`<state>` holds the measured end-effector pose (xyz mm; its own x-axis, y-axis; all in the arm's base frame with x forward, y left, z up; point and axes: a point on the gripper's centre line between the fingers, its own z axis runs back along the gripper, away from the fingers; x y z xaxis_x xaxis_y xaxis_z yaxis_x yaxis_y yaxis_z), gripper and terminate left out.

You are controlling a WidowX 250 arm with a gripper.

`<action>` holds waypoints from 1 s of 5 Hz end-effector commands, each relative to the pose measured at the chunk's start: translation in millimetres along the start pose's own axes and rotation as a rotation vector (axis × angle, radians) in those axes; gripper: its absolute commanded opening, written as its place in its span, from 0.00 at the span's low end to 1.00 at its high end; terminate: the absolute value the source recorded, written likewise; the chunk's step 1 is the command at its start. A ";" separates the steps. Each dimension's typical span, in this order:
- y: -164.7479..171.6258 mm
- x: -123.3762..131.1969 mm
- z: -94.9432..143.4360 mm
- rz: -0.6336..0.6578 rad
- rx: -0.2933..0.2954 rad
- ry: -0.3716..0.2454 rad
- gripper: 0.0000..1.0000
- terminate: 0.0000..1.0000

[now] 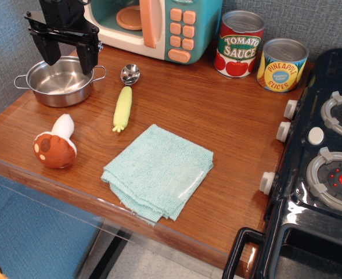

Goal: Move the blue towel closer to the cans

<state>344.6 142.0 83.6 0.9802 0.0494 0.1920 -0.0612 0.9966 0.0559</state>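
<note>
The blue towel (158, 171) lies folded and flat near the table's front edge, in the middle. The two cans stand at the back right: the taller Tomato Sauce can (238, 44) and, to its right, the shorter Pineapple Slices can (281, 64). My gripper (68, 58) hangs at the back left, over the steel pot (60, 81), far from the towel and the cans. Its two black fingers are spread apart and hold nothing.
A toy microwave (159, 26) stands at the back. A yellow corn cob (122, 108) and a small silver spoon (130, 74) lie left of centre. A toy mushroom (56, 145) lies front left. A black toy stove (319, 163) borders the table's right edge.
</note>
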 end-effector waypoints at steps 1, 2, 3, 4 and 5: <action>0.0 0.0 0.0 0.000 0.000 0.000 1.00 0.00; -15.4 -12.1 10.0 -0.042 -0.047 0.004 1.00 0.00; -33.3 -26.6 16.1 -0.052 -0.035 0.004 1.00 0.00; -58.5 -47.8 13.6 -0.073 -0.025 0.015 1.00 0.00; -89.0 -75.0 -7.3 -0.134 -0.004 0.028 1.00 0.00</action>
<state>271.6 43.6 39.4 0.9918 -0.0868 0.0941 0.0815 0.9949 0.0586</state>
